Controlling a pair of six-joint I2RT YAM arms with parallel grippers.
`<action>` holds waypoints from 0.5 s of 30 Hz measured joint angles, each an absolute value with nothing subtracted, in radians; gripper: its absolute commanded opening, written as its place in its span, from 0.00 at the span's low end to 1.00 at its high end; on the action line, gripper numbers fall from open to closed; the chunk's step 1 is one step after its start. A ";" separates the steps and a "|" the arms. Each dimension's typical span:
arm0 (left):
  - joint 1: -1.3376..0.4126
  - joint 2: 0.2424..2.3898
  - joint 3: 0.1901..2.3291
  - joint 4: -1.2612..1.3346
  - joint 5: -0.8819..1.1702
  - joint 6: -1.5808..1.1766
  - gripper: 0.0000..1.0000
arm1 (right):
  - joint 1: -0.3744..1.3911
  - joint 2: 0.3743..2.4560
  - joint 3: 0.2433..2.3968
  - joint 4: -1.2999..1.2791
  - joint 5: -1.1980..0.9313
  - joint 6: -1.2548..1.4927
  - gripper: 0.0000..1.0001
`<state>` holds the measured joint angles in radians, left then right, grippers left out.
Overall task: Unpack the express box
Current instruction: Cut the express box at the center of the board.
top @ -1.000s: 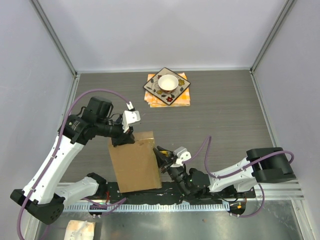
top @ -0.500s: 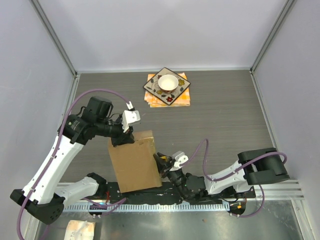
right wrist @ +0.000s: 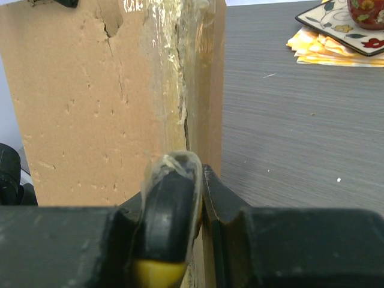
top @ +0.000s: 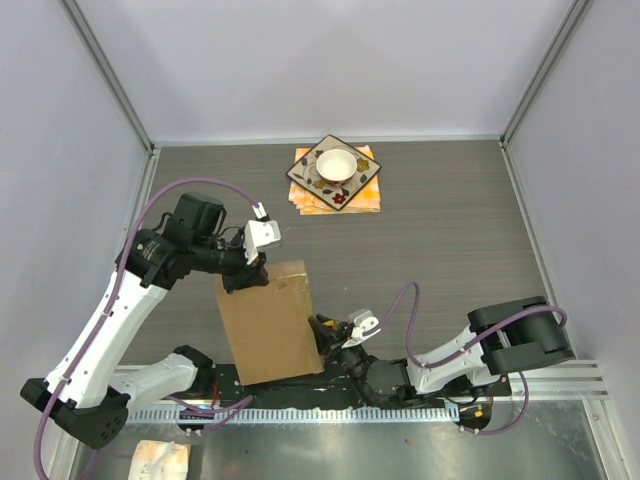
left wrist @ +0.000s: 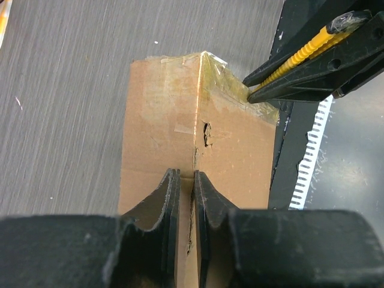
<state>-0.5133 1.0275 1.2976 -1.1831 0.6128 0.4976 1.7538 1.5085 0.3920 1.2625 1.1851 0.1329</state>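
Observation:
The express box (top: 265,320) is plain brown cardboard, standing tilted up on its near edge by the arm bases. My left gripper (top: 250,275) is shut on its raised far edge; in the left wrist view the fingers (left wrist: 170,192) pinch the cardboard (left wrist: 162,132) at a torn seam. My right gripper (top: 326,334) is shut on a yellow-and-black utility knife (right wrist: 171,210). The knife's tip (left wrist: 258,90) rests at the taped corner seam on the box's right side (right wrist: 90,102).
An orange-patterned square plate (top: 312,180) with a white bowl (top: 335,163) sits on orange cloth at the back middle, also at the top right of the right wrist view (right wrist: 336,27). A black base strip and toothed rail (top: 300,410) run along the near edge.
My right arm has drawn back toward the near edge, taking the knife down along the box's right side. The left gripper and the box have stayed still.

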 measured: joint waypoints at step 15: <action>-0.513 1.027 1.297 -1.183 0.614 0.496 0.00 | 1.848 1.568 0.398 1.122 1.291 0.278 0.01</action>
